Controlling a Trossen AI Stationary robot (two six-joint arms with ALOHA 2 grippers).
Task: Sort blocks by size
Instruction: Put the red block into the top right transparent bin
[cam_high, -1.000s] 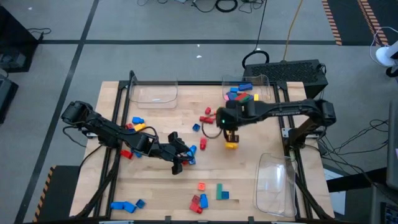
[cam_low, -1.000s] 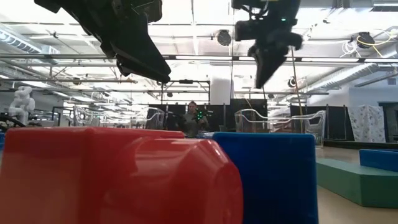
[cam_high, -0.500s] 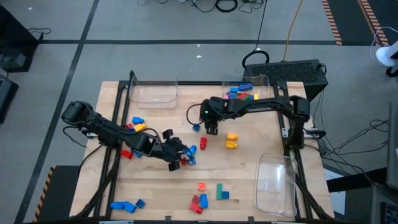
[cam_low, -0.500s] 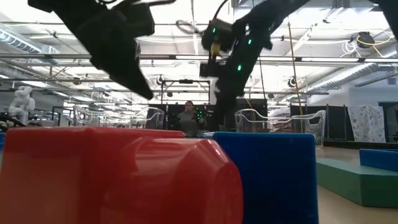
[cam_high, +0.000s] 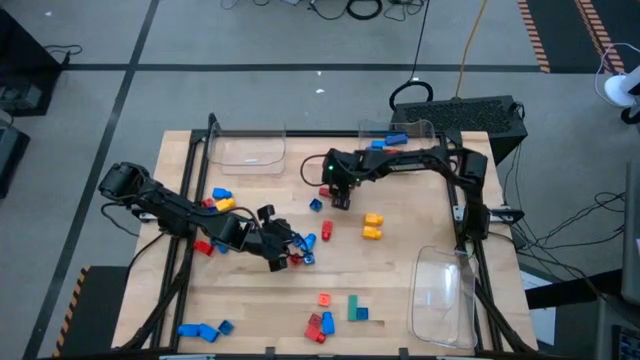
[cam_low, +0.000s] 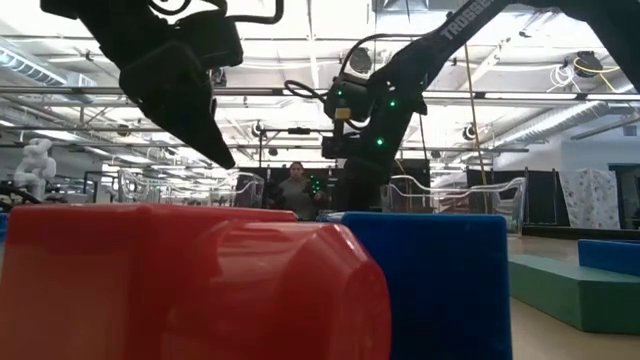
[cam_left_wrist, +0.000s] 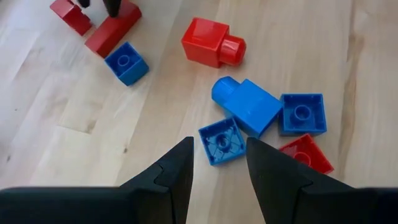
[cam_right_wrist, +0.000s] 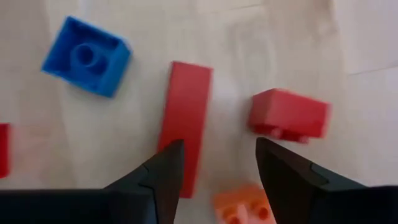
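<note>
Across the wooden table (cam_high: 420, 250), toy blocks lie scattered. Toward the left edge, a blue block (cam_high: 221, 194) and a yellow block (cam_high: 225, 205) sit beside the left arm, and more blue blocks (cam_high: 198, 330) lie in the near left corner. At the far edge on the left stands a clear tray (cam_high: 247, 151).

Near the middle of the table, the left end effector (cam_high: 283, 252) hangs low over a small cluster, its fingers (cam_left_wrist: 172, 176) parted and gripping nothing; the left wrist view shows a small blue block (cam_left_wrist: 220, 140) on the wood just ahead of the gap, touching a larger blue block (cam_left_wrist: 247, 106), with a red block (cam_left_wrist: 211, 43) beyond.

Farther toward the far edge, the right end effector (cam_high: 339, 199) points down over two red blocks. Its fingers (cam_right_wrist: 166, 171) stand apart and empty, and the right wrist view shows a long red bar (cam_right_wrist: 185, 121) lying on the table partly between them, a shorter red block (cam_right_wrist: 289, 114) just beside and a blue square block (cam_right_wrist: 86, 55) apart. What seems an orange block (cam_right_wrist: 236, 208) peeks in close to the fingers.

Right of that, two yellow blocks (cam_high: 372, 225) rest on the table. Red, orange and green blocks (cam_high: 336, 310) lie near the front edge. A second clear tray (cam_high: 400, 135) at the far edge holds several blocks, and a third tray (cam_high: 444, 295) sits at the near right corner.
</note>
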